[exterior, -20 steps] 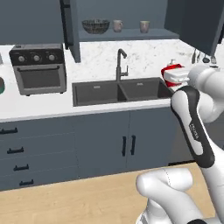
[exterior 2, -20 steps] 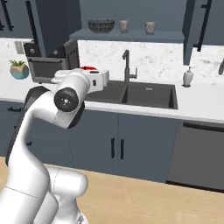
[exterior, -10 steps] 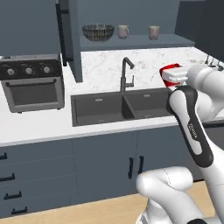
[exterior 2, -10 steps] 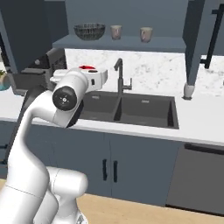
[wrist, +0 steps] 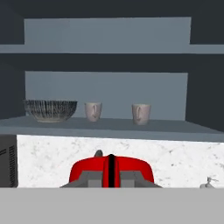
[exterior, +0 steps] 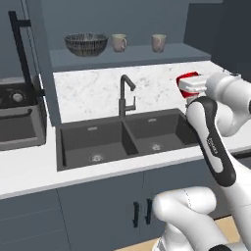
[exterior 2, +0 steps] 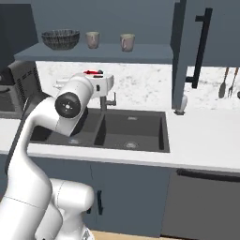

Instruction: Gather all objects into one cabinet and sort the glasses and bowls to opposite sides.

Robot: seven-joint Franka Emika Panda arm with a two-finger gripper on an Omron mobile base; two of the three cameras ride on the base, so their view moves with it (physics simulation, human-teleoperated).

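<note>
Cabinet: one bowl, two mugs; jaws hold one red cup.

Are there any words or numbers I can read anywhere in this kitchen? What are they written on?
Robot arm: a small pale mark runs along its dark link, too small and blurred to read.
Oven: its knobs show no numbers that can be read.
Bowl, two mugs and red cup held in the tool: no words, only stripes or plain colour.
Nothing else carries any writing.
</note>
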